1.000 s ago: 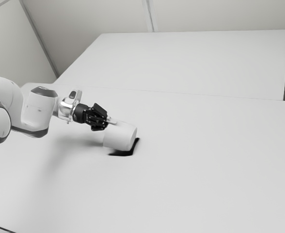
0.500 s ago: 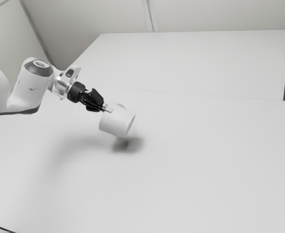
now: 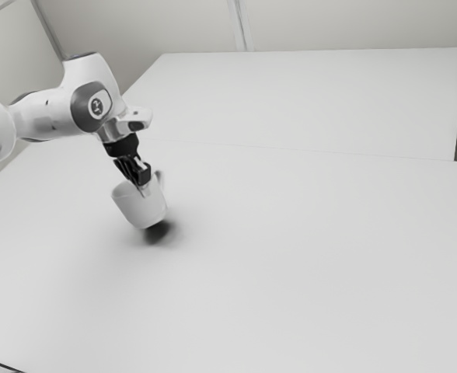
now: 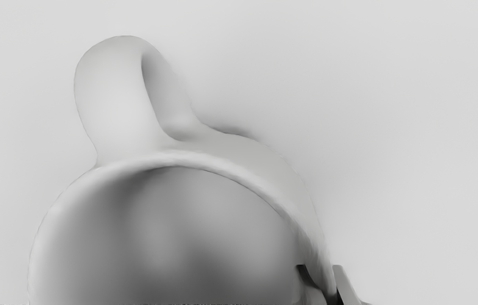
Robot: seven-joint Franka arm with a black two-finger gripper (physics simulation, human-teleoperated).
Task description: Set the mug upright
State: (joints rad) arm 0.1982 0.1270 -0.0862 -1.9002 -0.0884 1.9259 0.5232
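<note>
Since the earlier frame the mug [image 3: 141, 208] has swung from lying well over on its side to standing much nearer upright, and it has shifted toward the exterior view's left; the hand has turned with it and now points steeply down.

The fingers [image 3: 142, 172] are left of centre in the exterior view, drawn almost together, with only the thickness of the mug's wall between them. In the wrist view one of the fingers [image 4: 346, 288] presses on the outside of that wall and the other reaches inside the rim [image 4: 182, 157] — a pinch on the wall itself, apart from the handle [image 4: 112, 97].

The mug hangs from that grip, left of centre in the exterior view, still tilted: its mouth leans toward the upper left of the frame, its base toward the lower right. The handle shows just to the right of the fingers. A dark, soft-edged shadow [image 3: 158, 231] lies right below the base; whether the lowest edge touches the worktop [image 3: 306, 264] cannot be told.

Beyond the hand, the white arm [image 3: 46, 116] comes in from the left edge of the frame and bends downward at its wrist — upper left of the picture. A dark cable [image 3: 3, 365] crosses the lower left corner.
</note>
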